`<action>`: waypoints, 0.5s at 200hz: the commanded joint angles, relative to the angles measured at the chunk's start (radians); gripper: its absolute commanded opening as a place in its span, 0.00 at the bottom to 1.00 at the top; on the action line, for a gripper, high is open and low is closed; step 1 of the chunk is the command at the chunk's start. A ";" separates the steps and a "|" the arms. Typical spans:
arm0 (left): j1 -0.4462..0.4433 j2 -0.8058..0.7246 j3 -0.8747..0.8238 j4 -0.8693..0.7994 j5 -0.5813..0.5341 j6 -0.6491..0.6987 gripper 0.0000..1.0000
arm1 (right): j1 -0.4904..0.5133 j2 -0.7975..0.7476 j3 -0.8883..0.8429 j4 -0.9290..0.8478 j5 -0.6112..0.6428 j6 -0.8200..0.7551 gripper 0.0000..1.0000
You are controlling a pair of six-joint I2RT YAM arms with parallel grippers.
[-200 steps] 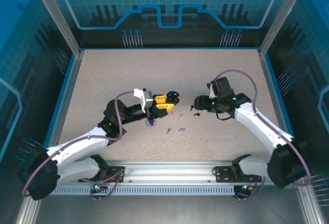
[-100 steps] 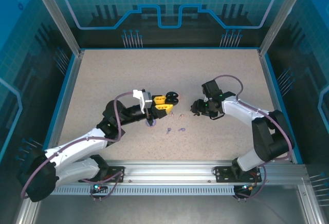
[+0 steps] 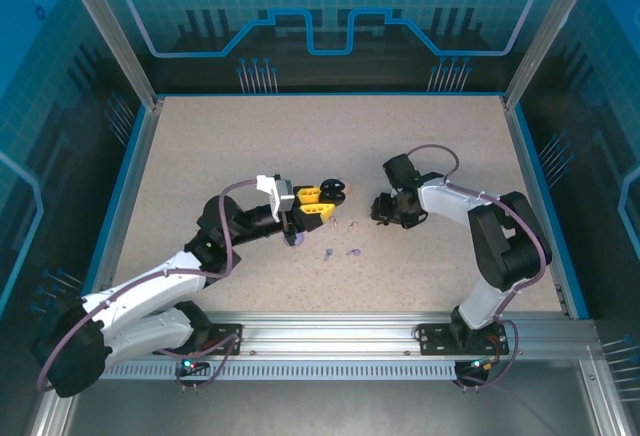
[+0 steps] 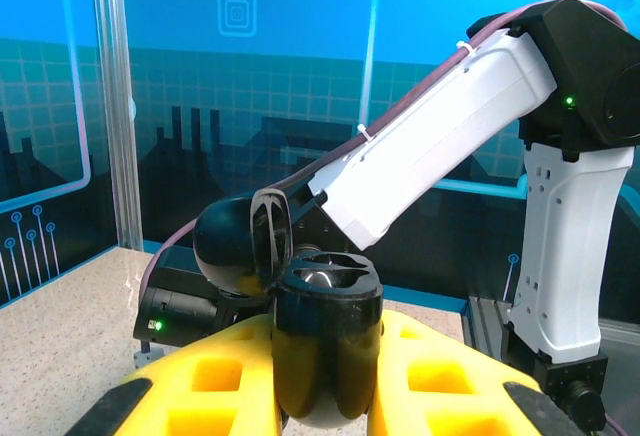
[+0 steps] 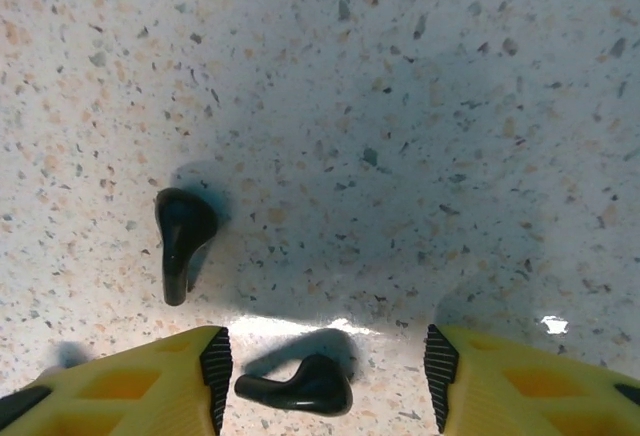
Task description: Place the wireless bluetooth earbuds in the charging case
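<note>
Right wrist view: right gripper jaws spread, low over the speckled bench. One black earbud lies flat between them at bottom centre, just beside the jaw at frame left. Second black earbud lies left of centre, outside the jaws.

Left wrist view: left gripper jaws pinch the open black charging case, lid tipped back.

Top view: lilac earbuds lie on the bench below centre, apart from both grippers.

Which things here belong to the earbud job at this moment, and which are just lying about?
In hand: open black charging case gripped by the left claw; two black earbuds at the open right claw.
Lying about for now: two lilac earbuds; lilac case beside the left claw.
</note>
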 commanded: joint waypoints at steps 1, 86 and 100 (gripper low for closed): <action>-0.007 -0.019 -0.012 0.007 -0.018 0.023 0.06 | 0.017 0.022 0.028 -0.043 0.030 -0.018 0.55; -0.007 -0.017 -0.011 0.001 -0.019 0.023 0.06 | 0.040 0.008 0.026 -0.093 0.050 -0.045 0.48; -0.007 -0.017 -0.010 0.002 -0.020 0.023 0.06 | 0.042 -0.001 0.021 -0.098 0.050 -0.046 0.47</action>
